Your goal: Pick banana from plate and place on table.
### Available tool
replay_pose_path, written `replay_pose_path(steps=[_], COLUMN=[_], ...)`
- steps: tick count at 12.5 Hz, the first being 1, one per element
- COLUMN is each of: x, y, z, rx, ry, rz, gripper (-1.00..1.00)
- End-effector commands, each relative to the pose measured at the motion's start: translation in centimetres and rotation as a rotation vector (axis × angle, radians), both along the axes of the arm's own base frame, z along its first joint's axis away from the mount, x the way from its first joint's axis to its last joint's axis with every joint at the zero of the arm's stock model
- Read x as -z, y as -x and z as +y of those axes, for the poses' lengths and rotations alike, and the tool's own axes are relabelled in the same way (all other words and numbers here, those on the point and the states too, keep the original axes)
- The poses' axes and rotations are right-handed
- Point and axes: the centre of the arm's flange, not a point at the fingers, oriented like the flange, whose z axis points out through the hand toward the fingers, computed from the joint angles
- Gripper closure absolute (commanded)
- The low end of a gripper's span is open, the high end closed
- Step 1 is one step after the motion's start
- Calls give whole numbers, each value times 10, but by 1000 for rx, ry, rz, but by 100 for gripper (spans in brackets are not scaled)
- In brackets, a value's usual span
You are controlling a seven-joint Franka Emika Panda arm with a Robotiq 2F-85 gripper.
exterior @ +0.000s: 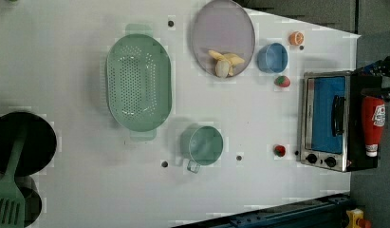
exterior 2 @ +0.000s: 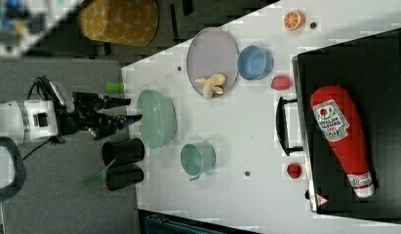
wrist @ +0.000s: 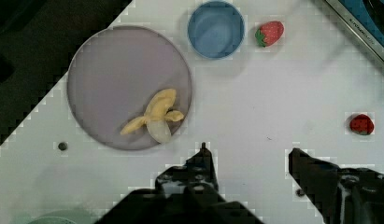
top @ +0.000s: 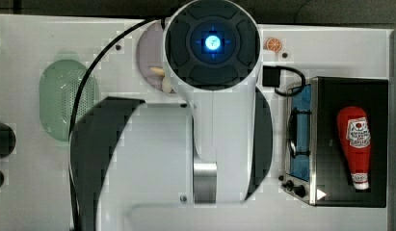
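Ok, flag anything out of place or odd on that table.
The ketchup bottle lies on its side on top of the toaster oven. The banana on the plate is peeled open. Nothing looks spilled.

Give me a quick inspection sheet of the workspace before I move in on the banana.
Surface: white table, a few small dark holes.
Job's things: banana, peeled, lies near the edge of the lilac plate.
Clutter: blue bowl and orange slice by the plate; two strawberries; green basket; green cup; toy oven with ketchup bottle; black pots and green spatula at the table's end.
Pincer: pincer open, empty, above the table beside the plate.
Cables: black cable running along the arm.
Surroundings: yellow patterned cushion off the table.
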Motion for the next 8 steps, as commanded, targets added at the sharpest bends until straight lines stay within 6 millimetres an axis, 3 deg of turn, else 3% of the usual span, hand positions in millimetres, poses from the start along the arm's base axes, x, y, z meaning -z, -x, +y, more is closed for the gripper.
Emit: replay_pose_path(steps=[1,3,6,8], x=[-65,-63,-51,-24], y=[105,105,90,62], z=[-18,-18,-5,13], rx=[139,138,113,82], ry=[-22,-22,-17,-12], rz=[1,6,-7,-15], gripper=[-59,-99,-100,-100])
